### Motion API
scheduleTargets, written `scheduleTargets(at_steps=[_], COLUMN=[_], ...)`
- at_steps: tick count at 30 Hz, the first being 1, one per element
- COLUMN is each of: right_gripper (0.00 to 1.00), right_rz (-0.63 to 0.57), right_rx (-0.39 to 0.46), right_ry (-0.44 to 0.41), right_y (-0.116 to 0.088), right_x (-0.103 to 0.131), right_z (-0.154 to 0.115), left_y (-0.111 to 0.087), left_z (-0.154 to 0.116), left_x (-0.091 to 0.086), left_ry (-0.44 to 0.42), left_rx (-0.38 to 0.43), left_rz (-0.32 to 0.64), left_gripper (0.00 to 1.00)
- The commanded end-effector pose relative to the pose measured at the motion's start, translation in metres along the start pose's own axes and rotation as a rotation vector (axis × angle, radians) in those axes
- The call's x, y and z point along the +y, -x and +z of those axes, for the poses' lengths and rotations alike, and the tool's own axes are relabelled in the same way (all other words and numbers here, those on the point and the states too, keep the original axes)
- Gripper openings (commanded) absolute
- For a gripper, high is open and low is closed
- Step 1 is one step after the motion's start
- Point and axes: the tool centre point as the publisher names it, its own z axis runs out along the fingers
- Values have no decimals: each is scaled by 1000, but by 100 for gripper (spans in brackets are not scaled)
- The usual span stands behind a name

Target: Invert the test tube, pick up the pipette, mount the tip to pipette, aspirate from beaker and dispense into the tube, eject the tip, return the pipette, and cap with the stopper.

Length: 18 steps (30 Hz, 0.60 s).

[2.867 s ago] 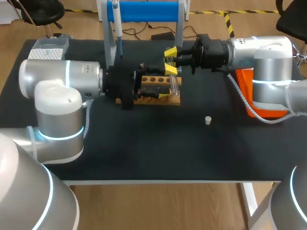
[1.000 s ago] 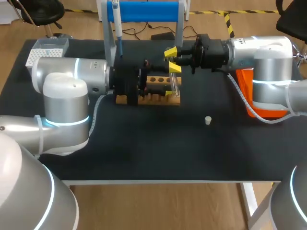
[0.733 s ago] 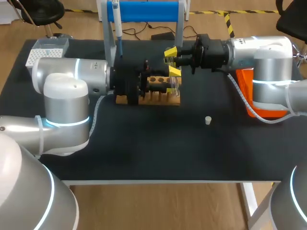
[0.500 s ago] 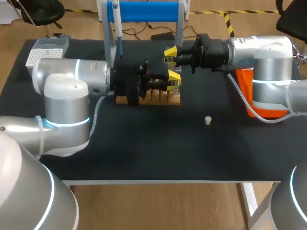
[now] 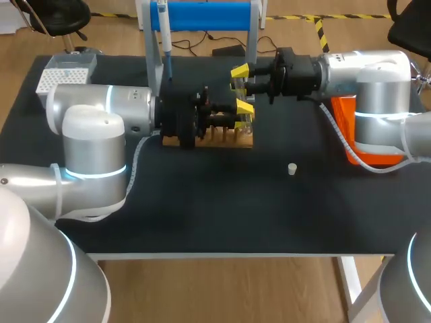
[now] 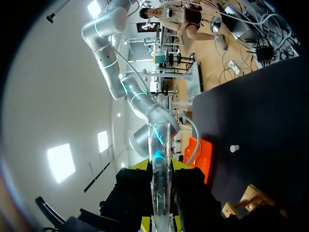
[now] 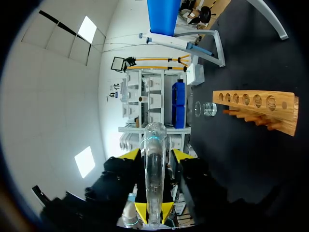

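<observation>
Black bench (image 5: 202, 202), wooden rack (image 5: 222, 141) near far edge, test tube (image 7: 155, 140) held over its right end, right tool (image 7: 155, 157) opening around it to let go, left tool (image 6: 160, 166) closed on it from opposite side, stopper (image 5: 292, 169) lying toward right edge.

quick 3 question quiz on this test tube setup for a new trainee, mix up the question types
1. True or false: the pipette hangs on its stand.
2. Where is the stopper? A on the stand; B on the table, apart from the rack; C in the rack.
3. Fill in: the glass thing nearest in both wrist views is the ___.
Key: 1 true; 2 B; 3 test tube.
</observation>
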Motion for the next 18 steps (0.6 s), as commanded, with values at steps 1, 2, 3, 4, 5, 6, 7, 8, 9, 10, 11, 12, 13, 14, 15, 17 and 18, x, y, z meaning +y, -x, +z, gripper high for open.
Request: scheduleTargets(at_steps=[1, 2, 3, 4, 5, 6, 7, 8, 9, 10, 11, 12, 13, 14, 15, 17, 18], right_gripper=[100, 100, 100, 100, 100, 100, 100, 100, 100, 100, 100, 100, 100, 100, 100, 100, 100], right_rz=[-1, -1, -1, -1, -1, -1, -1, -1, -1, -1, -1, -1, -102, -197, -261, -388, -470], right_rx=[-1, -1, -1, -1, -1, -1, -1, -1, -1, -1, -1, -1, -17, -28, -31, -32, -40], right_ry=[-1, -1, -1, -1, -1, -1, -1, -1, -1, -1, -1, -1, 15, 20, 19, 17, 11], right_y=[0, 0, 0, 0, 0, 0, 0, 0, 0, 0, 0, 0, -1, -1, -1, -2, -2], right_x=[0, 0, 0, 0, 0, 0, 0, 0, 0, 0, 0, 0, 0, 1, 2, 5, 6], right_z=[-1, -1, -1, -1, -1, -1, -1, -1, -1, -1, -1, -1, -1, -3, -5, -12, -15], left_y=[0, 0, 0, 0, 0, 0, 0, 0, 0, 0, 0, 0, 0, 0, 0, 0, 0], left_z=[1, 1, 1, 1, 1, 1, 1, 1, 1, 1, 1, 1, 1, 1, 1, 1, 1], left_x=[0, 0, 0, 0, 0, 0, 0, 0, 0, 0, 0, 0, 0, 0, 0, 0, 0], left_ry=[4, 4, 4, 4, 4, 4, 4, 4, 4, 4, 4, 4, 4, 4, 4, 4, 4], left_rx=[-1, -1, -1, -1, -1, -1, -1, -1, -1, -1, -1, -1, -1, -1, -1, -1, -1], left_rz=[2, 2, 2, 2, 2, 2, 2, 2, 2, 2, 2, 2, 2, 2, 2, 2, 2], left_gripper=[0, 0, 0, 0, 0, 0, 0, 0, 0, 0, 0, 0, 0, 0, 0, 0, 0])
